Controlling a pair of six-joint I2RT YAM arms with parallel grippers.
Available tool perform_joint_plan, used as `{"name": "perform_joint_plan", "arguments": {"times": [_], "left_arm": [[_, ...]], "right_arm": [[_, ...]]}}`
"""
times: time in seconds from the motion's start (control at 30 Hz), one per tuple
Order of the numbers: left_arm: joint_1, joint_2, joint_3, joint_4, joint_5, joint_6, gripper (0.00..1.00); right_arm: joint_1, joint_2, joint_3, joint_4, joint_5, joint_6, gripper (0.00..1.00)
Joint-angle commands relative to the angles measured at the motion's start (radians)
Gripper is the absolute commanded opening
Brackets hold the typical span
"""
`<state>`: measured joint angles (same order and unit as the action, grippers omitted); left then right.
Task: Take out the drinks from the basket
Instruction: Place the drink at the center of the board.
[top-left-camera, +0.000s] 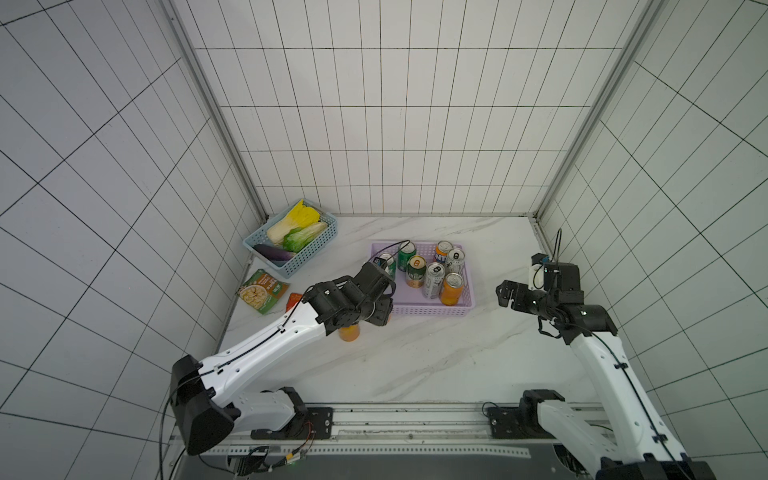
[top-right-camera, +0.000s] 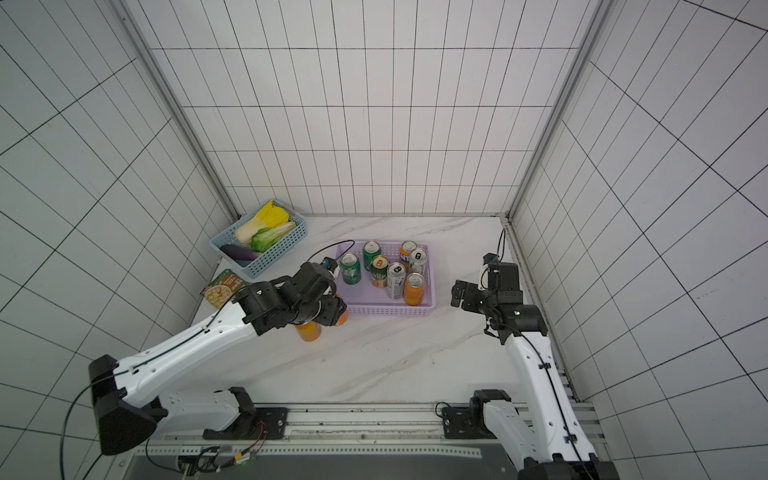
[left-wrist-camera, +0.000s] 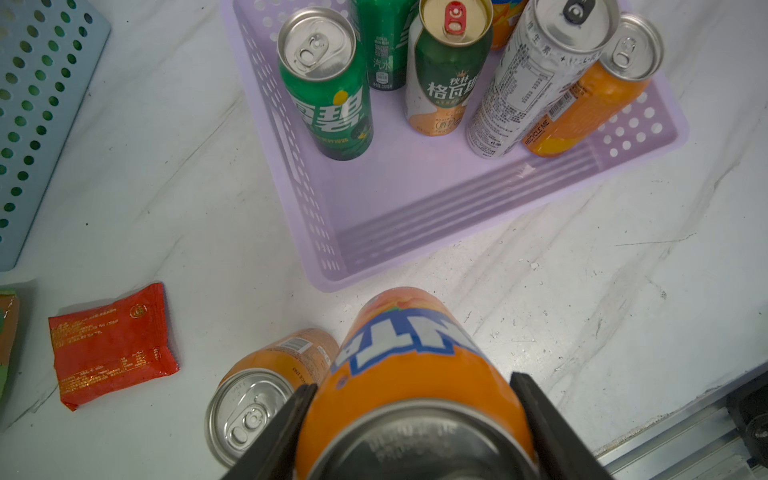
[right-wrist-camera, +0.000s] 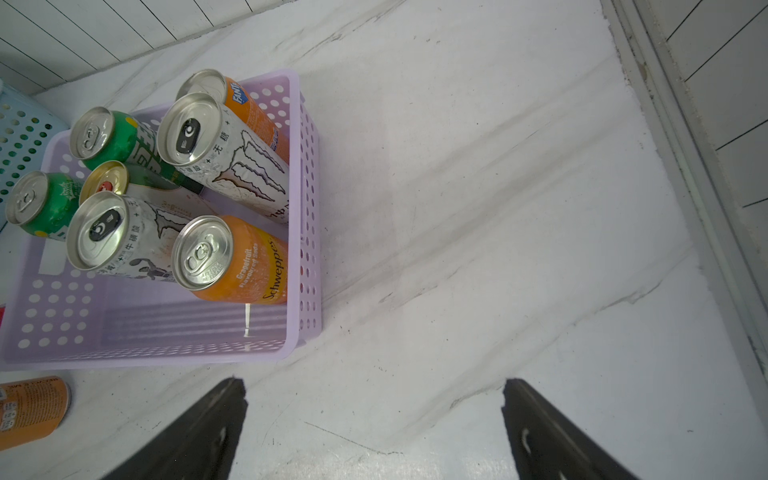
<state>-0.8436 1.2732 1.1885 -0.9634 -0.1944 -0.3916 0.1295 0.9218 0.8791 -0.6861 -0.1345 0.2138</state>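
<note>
Just before the near left corner of the basket (left-wrist-camera: 328, 284), an orange can (left-wrist-camera: 409, 340) is clamped between the jaws of the left gripper (left-wrist-camera: 413, 386), and a second orange can (left-wrist-camera: 266, 390) is stood upright on the table (left-wrist-camera: 582, 291) beside it. To the basket's right, the right gripper (right-wrist-camera: 374, 388) is held wide apart and empty. Seven drinks (top-left-camera: 434, 279) are seen standing inside the basket, grouped toward its far side.

"Schweppes": basket can (right-wrist-camera: 243, 264); likely "FANTA": held can (left-wrist-camera: 409, 357).
</note>
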Motion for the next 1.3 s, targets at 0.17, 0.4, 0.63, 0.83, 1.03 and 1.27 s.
{"name": "perform_joint_plan", "arguments": {"times": [0.17, 0.4, 0.63, 0.83, 1.03, 1.27], "left_arm": [[-0.005, 0.033, -0.045, 0.106, -0.038, -0.025, 0.59], [-0.005, 0.052, -0.115, 0.169, -0.044, -0.053, 0.59], [-0.005, 0.078, -0.178, 0.251, -0.049, -0.078, 0.59], [-0.005, 0.122, -0.197, 0.282, -0.067, -0.081, 0.59], [-0.005, 0.158, -0.208, 0.301, -0.068, -0.088, 0.60], [-0.005, 0.179, -0.222, 0.315, -0.063, -0.091, 0.64]], "right_arm": [[-0.010, -0.009, 0.013, -0.003, 0.004, -0.004, 0.99], [-0.009, 0.005, 0.020, -0.002, 0.000, -0.003, 0.99], [-0.009, 0.005, 0.019, -0.002, 0.001, -0.004, 0.99], [-0.009, 0.005, 0.021, -0.003, 0.001, -0.005, 0.99], [-0.009, 0.005, 0.021, -0.003, 0.004, -0.007, 0.99], [-0.008, 0.007, 0.020, -0.002, 0.003, -0.007, 0.99]]}}
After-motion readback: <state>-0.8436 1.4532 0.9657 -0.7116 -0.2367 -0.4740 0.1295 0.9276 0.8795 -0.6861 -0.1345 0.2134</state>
